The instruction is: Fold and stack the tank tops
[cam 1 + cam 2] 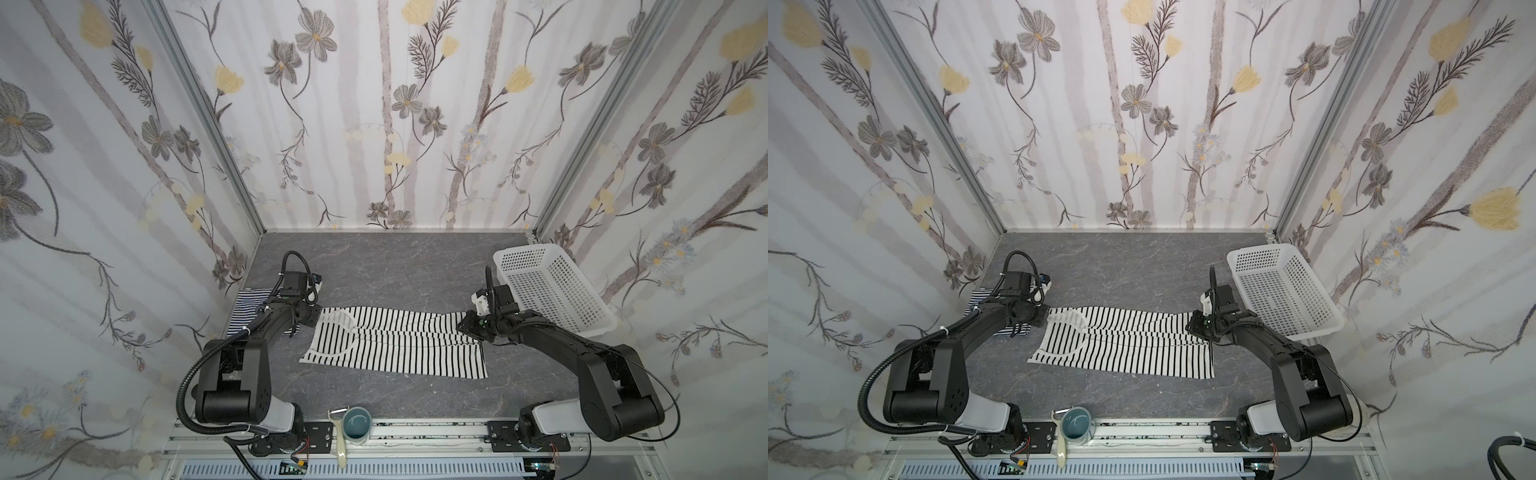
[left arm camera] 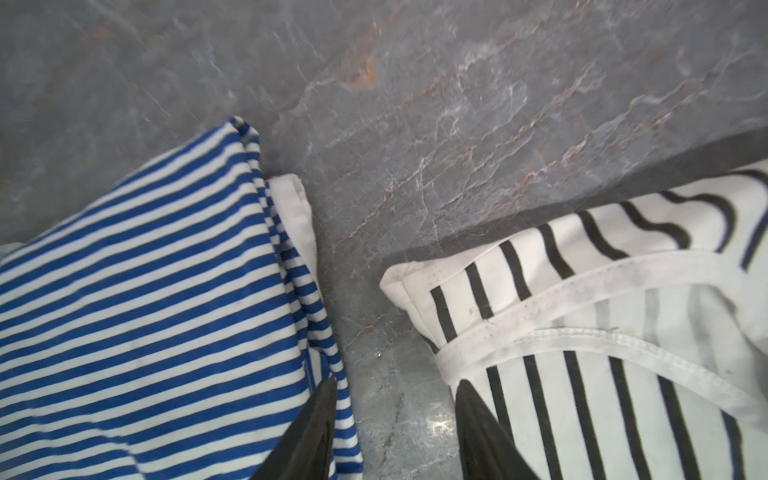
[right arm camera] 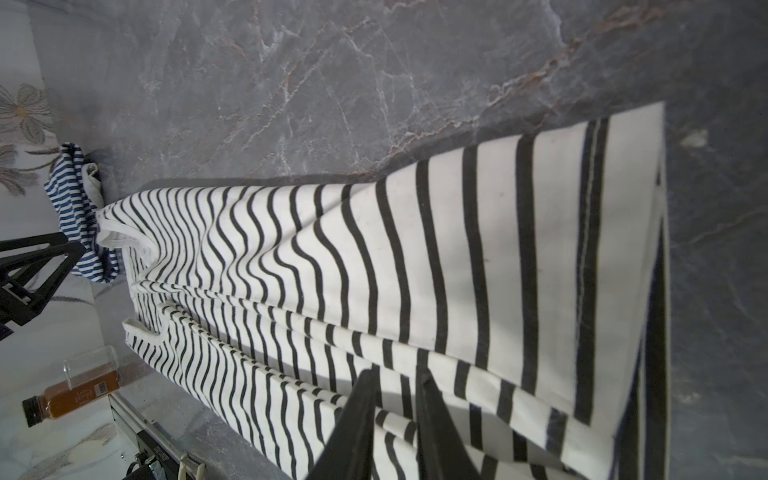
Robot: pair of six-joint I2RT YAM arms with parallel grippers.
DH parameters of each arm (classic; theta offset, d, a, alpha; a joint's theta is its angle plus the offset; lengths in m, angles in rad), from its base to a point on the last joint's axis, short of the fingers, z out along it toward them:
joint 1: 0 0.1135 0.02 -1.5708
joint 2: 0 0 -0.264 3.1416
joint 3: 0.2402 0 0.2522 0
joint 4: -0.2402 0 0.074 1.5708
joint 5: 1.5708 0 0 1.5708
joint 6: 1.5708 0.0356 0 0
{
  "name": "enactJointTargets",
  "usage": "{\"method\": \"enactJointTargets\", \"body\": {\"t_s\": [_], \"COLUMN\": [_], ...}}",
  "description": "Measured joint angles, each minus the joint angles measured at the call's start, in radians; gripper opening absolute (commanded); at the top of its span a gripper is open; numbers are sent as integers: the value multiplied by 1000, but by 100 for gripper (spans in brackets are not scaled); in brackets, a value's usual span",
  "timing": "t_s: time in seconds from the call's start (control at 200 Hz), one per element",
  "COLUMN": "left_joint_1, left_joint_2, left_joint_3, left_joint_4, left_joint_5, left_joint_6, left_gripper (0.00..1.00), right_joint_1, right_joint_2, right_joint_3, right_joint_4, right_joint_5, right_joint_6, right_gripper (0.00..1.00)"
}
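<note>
The white tank top with wide black stripes lies spread across the middle of the table, its far long side folded over. My right gripper is partly open over the folds of that cloth near its hem end. The navy-and-white tank top sits folded at the left, partly hidden under my left arm. My left gripper is open over bare table, between the navy top and the shoulder strap of the black-striped tank top. Nothing is between its fingers.
A white perforated basket stands tilted at the back right, close behind my right arm. A blue mug and a peeler rest on the front rail. A brown bottle shows in the right wrist view.
</note>
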Motion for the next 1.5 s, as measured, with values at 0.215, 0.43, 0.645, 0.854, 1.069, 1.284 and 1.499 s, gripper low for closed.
{"method": "enactJointTargets", "body": {"t_s": [0.215, 0.43, 0.645, 0.854, 1.069, 1.284, 1.499], "left_joint_1": [-52, -206, -250, -260, -264, -264, -264], "left_joint_2": [-90, 100, 262, 315, 322, 328, 341], "left_joint_3": [15, 138, 240, 240, 198, 161, 137], "left_joint_4": [-6, -9, 5, 14, 27, 89, 176], "left_joint_5": [88, 148, 175, 175, 163, 154, 156], "left_joint_6": [-20, -24, -24, -24, -24, -21, -21], "left_gripper": [39, 36, 36, 35, 35, 35, 34], "right_joint_1": [2, 4, -43, -68, -74, -76, -76], "right_joint_2": [6, -5, -33, -2, 27, 30, 23], "right_joint_3": [39, 58, 16, -6, -6, -6, -6], "right_joint_4": [-31, -90, -111, -114, -106, -84, -81], "right_joint_5": [5, 104, 173, 185, 184, 173, 165], "right_joint_6": [2, 23, 38, 37, 33, 33, 33], "right_gripper": [23, 41, 40, 38, 36, 31, 27]}}
